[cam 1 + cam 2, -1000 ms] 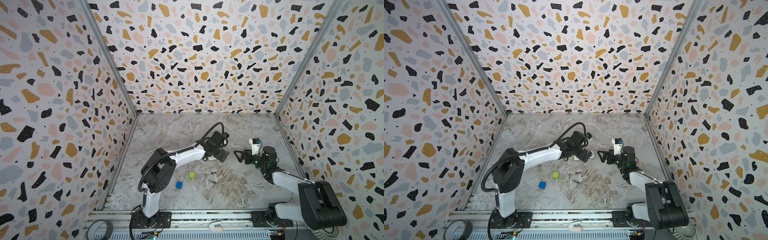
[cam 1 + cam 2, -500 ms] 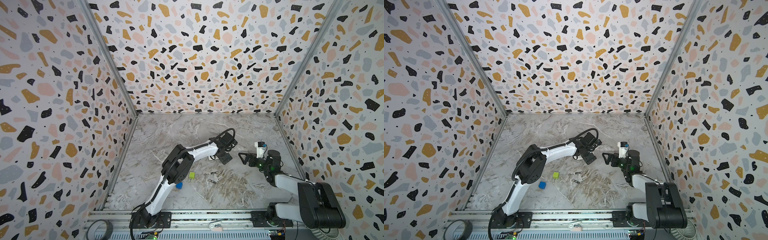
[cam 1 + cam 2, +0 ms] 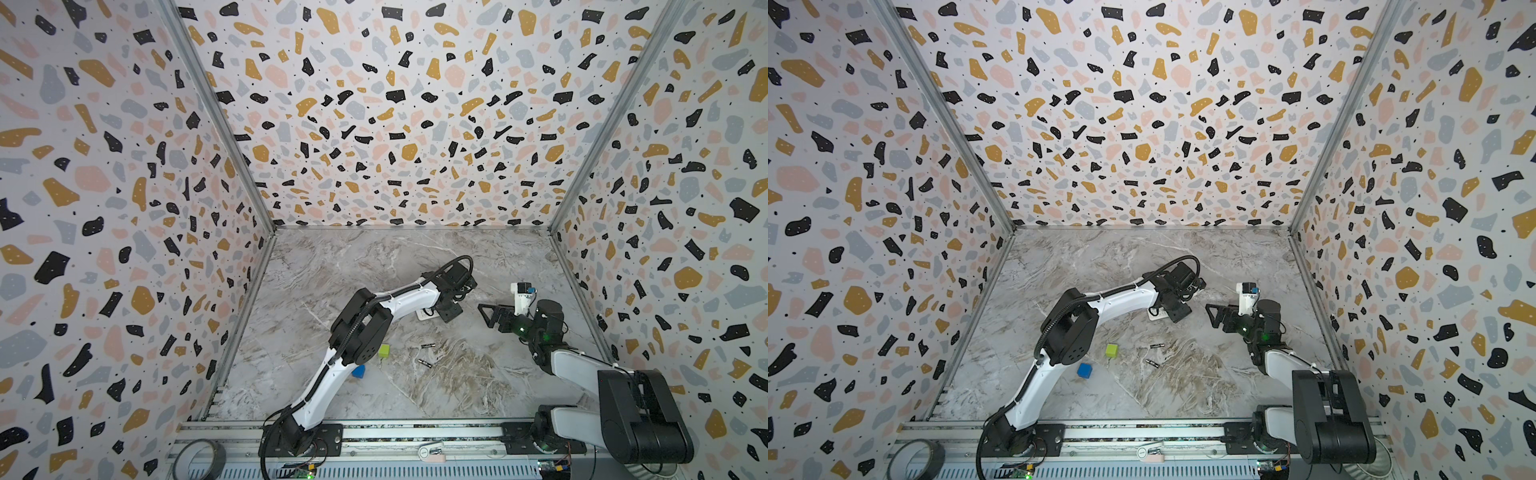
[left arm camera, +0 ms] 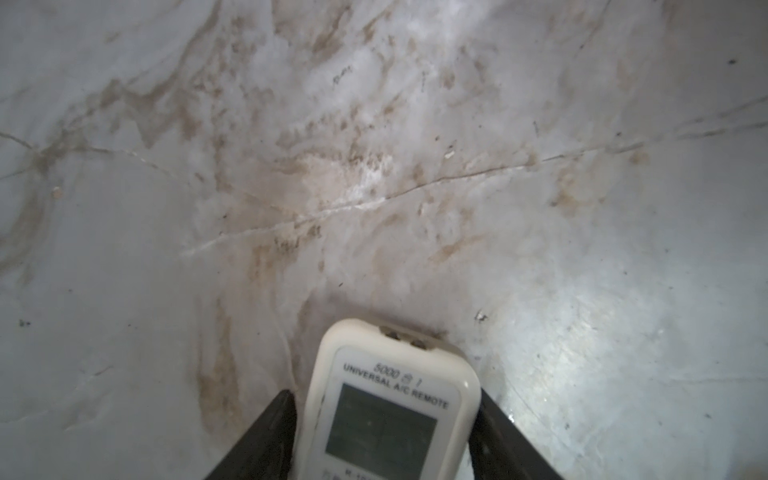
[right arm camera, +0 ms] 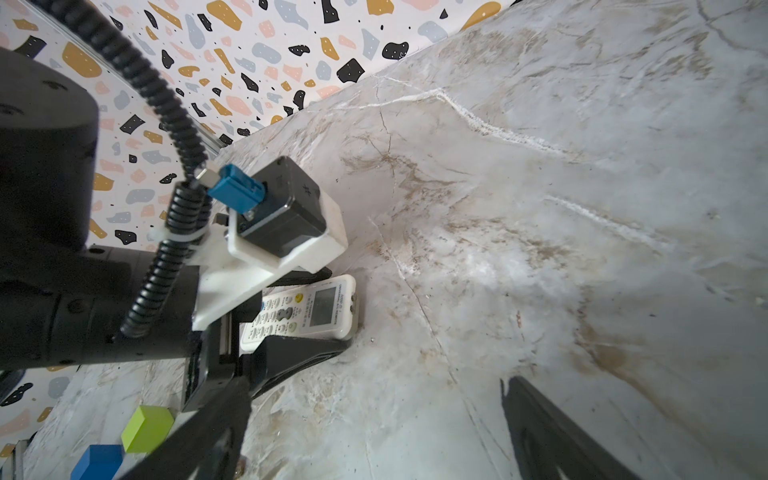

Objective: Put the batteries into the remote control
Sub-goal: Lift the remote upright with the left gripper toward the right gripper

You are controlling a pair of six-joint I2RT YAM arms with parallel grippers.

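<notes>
The white remote control (image 4: 386,407) lies display-up on the marble floor, its button end peeking out under the left arm in both top views (image 3: 426,314) (image 3: 1156,314); the right wrist view shows its face (image 5: 307,311). My left gripper (image 4: 384,395) (image 3: 451,312) (image 3: 1179,313) is shut on it, a black finger pressed to each long side. Two batteries (image 3: 428,345) (image 3: 424,363) (image 3: 1157,345) (image 3: 1153,363) lie loose nearer the front. My right gripper (image 5: 374,384) (image 3: 488,318) (image 3: 1214,316) hovers open and empty just right of the remote.
A green cube (image 3: 384,350) (image 3: 1111,350) (image 5: 147,428) and a blue cube (image 3: 358,371) (image 3: 1084,370) sit by the left arm's elbow. A tape roll (image 3: 199,459) lies on the front rail. Terrazzo walls enclose three sides.
The left jaws have narrowed from wide open onto the remote's sides, and the left elbow has swung right. The right gripper has barely shifted.
</notes>
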